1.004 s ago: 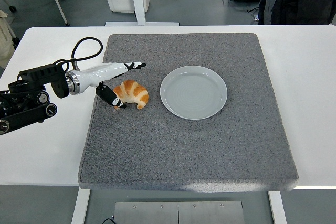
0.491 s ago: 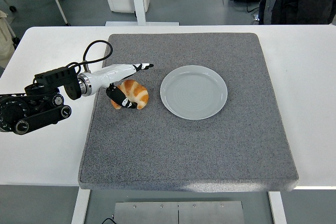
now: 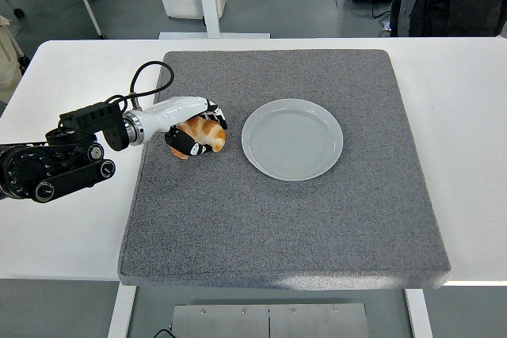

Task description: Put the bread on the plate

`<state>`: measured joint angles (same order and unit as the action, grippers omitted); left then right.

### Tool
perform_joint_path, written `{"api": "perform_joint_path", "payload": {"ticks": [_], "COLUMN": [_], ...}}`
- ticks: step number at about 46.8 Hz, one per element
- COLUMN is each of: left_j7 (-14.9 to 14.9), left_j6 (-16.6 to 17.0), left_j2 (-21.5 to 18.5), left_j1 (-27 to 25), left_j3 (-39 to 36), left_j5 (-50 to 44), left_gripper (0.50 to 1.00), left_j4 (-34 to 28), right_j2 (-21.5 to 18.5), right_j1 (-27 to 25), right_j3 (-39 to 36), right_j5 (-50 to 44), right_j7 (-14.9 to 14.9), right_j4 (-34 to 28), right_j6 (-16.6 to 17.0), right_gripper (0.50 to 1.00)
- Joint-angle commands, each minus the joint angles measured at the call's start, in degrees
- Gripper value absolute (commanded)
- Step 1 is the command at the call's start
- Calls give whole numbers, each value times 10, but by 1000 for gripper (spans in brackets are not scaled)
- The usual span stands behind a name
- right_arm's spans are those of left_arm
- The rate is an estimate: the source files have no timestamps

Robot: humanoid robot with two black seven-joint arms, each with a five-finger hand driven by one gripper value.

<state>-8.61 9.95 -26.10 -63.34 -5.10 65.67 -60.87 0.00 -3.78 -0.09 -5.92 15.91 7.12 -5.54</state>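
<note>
1. One arm was in view: the left arm reached in from the 9 o'clock edge, its black forearm lying over the bare white table (image 3: 71,227) and its white wrist section crossing onto the grey mat (image 3: 277,219).
2. Its left hand (image 3: 200,129) was curled around the bread (image 3: 206,134), with dark fingers (image 3: 184,141) wrapped over the top and along the near side, so that only part of the golden-brown crust showed between them.
3. The bread, a croissant, sat on the mat at the 9 o'clock side of the plate (image 3: 292,138), just beside its rim but apart from it.
4. The plate, round and pale grey-green, lay near the middle of the mat, slightly toward 12 o'clock, with nothing on it.
5. Whether the bread still touched the mat or hung just above it could not be told.
6. A dark cable (image 3: 144,78) looped up from the wrist toward 12 o'clock.
</note>
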Motion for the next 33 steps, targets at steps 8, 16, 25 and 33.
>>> {"api": "perform_joint_path", "payload": {"ticks": [8,16,25,33], "left_j7": [-31,-33,-33,-33], "left_j6": [0,-5,-29,-47], "left_j2": [0,-9,-20,-21], "left_j1": [-8,-42,-93,-143], "left_j3": [0,0,4,5], "left_j5": [0,-10,-12,-14], "left_gripper": [500,500,500,500], "left_j4": [0,-8,-13,-15], "right_j2": [0,0,0,0], "right_j1": [0,0,0,0], "right_j3": [0,0,0,0], "right_j5": [-1,0,0,0], "right_j7": [0,0,0,0], "right_j4": [0,1,0,0], "right_j6": [0,0,0,0], "right_gripper": [1000,1000,1000,1000]}}
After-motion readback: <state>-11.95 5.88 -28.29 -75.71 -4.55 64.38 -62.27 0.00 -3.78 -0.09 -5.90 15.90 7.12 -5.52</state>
